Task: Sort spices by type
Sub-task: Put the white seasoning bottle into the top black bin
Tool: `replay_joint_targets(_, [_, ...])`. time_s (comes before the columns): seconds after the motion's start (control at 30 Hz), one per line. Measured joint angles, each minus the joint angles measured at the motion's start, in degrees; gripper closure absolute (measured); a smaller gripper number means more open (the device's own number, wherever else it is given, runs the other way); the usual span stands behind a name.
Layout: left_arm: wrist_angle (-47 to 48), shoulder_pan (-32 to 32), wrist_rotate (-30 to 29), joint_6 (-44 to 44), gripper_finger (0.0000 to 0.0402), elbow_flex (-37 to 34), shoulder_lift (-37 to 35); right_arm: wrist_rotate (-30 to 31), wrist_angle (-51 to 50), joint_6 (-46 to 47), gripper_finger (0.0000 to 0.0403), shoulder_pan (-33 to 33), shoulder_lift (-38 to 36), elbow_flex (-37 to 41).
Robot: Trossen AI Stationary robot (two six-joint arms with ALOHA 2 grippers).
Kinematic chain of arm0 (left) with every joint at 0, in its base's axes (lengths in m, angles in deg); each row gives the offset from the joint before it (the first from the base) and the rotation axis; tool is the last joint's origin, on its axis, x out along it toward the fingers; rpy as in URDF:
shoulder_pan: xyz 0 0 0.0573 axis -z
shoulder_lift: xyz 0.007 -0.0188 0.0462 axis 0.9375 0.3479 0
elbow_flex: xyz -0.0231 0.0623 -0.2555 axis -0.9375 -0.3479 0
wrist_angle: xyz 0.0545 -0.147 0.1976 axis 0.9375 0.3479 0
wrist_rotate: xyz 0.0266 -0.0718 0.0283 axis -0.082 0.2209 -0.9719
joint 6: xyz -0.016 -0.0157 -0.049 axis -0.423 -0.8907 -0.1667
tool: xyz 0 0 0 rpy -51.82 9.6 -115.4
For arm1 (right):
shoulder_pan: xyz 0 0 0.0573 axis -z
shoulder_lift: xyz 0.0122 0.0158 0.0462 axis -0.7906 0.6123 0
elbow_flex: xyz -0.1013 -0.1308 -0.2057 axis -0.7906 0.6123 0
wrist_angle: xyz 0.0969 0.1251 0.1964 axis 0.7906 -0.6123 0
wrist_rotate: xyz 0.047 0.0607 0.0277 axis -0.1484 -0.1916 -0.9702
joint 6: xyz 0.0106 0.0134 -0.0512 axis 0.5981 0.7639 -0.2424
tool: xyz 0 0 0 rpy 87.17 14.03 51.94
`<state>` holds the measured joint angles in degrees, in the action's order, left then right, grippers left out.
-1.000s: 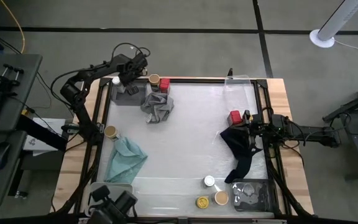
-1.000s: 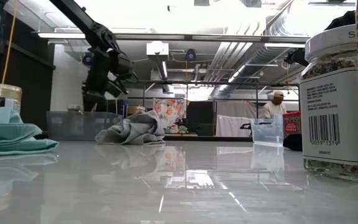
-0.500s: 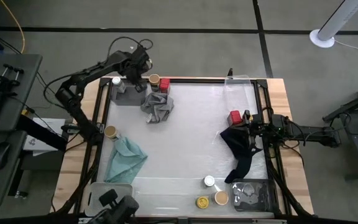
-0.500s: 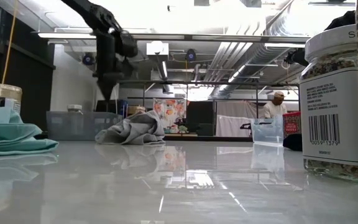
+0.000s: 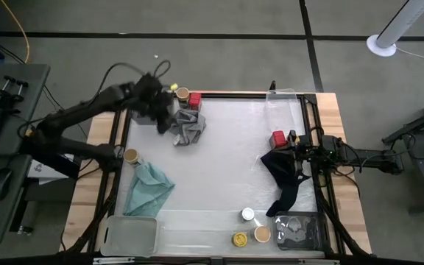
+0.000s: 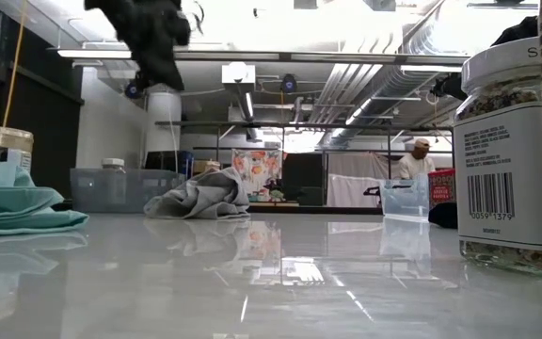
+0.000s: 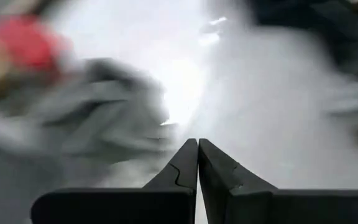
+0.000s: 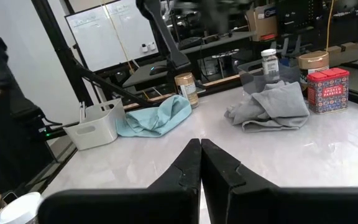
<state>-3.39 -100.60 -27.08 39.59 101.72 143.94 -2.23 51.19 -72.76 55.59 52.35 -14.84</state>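
Observation:
My left gripper [image 5: 165,116] hangs shut and empty above the table's far left, beside the grey cloth [image 5: 188,126]; its closed fingers show in the left wrist view [image 7: 197,149]. A tan-lidded jar [image 5: 182,96] and a red tin [image 5: 194,100] stand behind the cloth. A white-lidded jar [image 6: 113,166] stands in the clear tray [image 6: 111,190]. Another tan-lidded jar [image 5: 131,156] stands by the teal cloth [image 5: 152,188]. My right gripper [image 5: 293,151] waits shut [image 8: 200,149] at the right edge, beside a second red tin [image 5: 278,138]. Three jars [image 5: 248,214] stand near the front edge.
A navy cloth [image 5: 282,180] lies under and in front of my right gripper. A clear tray [image 5: 299,228] sits at the near right corner and a white bin [image 5: 131,235] at the near left. The table's middle [image 5: 227,169] is bare.
My left arm has swung away from the clear tray at the far left, rising and coming toward the near edge, to beside the grey cloth. It is still moving fast and shows blurred.

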Motion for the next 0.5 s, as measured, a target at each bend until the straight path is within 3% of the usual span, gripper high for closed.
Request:
replay_joint_targets(0.13, [-12.9,10.4,4.1,-12.5,0.0401,-9.2,-9.6,0.0,0.0,0.0,0.0402,0.0,0.0,0.0])
replay_joint_targets(0.3, [-36.1,21.9,-1.0,-29.9,0.0401,-18.0,-17.8,0.7,0.0,-0.1,0.0402,0.0,0.0,0.0])
replay_joint_targets(0.43, [-45.7,27.0,-7.5,-31.9,0.0401,-19.6,-19.1,6.3,1.4,-0.4,0.0402,0.0,0.0,0.0])
replay_joint_targets(0.5, [-47.0,28.0,-8.3,-31.9,0.0401,-19.6,-19.1,12.1,6.9,5.6,0.0402,0.0,0.0,0.0])
